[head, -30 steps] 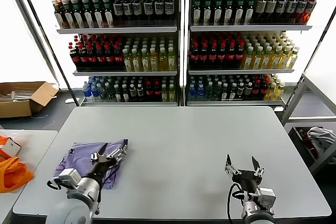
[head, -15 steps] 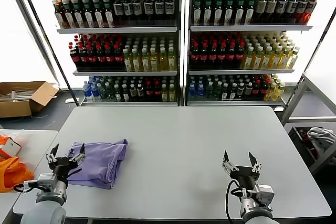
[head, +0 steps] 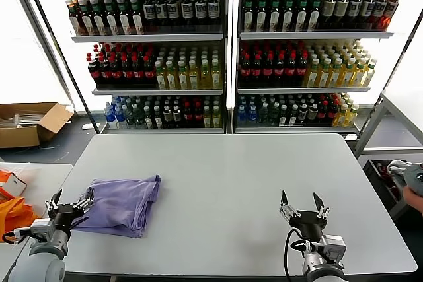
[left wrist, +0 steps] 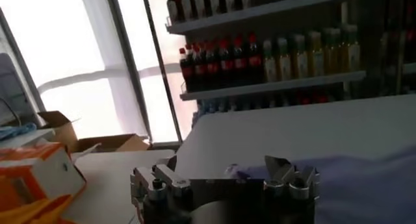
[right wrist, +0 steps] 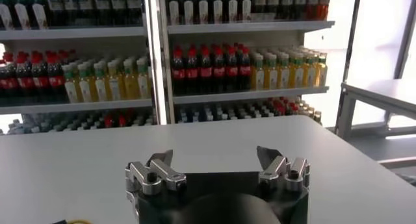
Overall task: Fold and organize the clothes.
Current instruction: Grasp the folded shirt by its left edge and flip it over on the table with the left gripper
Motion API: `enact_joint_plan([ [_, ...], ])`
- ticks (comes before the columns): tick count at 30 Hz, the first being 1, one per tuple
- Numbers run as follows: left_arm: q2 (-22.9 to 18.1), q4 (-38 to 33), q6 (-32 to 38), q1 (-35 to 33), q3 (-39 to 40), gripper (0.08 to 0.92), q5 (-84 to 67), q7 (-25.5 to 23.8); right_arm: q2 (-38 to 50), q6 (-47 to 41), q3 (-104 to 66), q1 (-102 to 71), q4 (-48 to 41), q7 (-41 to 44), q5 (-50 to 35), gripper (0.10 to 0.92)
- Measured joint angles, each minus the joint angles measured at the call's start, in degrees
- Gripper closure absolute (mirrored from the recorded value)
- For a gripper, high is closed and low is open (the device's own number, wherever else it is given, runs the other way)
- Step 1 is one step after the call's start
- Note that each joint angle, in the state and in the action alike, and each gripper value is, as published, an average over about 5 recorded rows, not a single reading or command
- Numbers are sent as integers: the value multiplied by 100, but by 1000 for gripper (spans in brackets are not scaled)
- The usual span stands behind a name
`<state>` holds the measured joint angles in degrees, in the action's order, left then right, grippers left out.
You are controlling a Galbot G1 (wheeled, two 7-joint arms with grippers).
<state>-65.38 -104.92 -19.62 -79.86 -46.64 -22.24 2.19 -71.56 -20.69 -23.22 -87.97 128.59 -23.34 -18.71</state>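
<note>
The lavender-purple T-shirt (head: 120,205) lies folded into a compact bundle at the left of the grey table (head: 225,183), plain side up. My left gripper (head: 71,201) is open and empty at the table's left front corner, just left of the shirt and apart from it. In the left wrist view the gripper (left wrist: 223,168) points across the table, and the shirt (left wrist: 364,180) shows beyond one finger. My right gripper (head: 301,203) is open and empty near the front right of the table; the right wrist view shows the gripper (right wrist: 216,159) over bare tabletop.
An orange cloth bag (head: 14,214) and an orange-white box (left wrist: 36,173) lie on a low side table at far left. Shelves of bottles (head: 225,51) stand behind the table. A cardboard box (head: 30,123) sits on the floor at back left, a rack with grey-white cloth (head: 400,173) at right.
My left gripper has let go of the shirt and drawn back left and toward the front corner. The shirt now lies uncovered. The right gripper has barely moved.
</note>
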Motion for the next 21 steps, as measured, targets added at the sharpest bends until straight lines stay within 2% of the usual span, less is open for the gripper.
enact_joint_plan([
  [21,273,692,-447,205,-148,177,-1776,-399,9,32,-26,-88,-20,3,33,203],
])
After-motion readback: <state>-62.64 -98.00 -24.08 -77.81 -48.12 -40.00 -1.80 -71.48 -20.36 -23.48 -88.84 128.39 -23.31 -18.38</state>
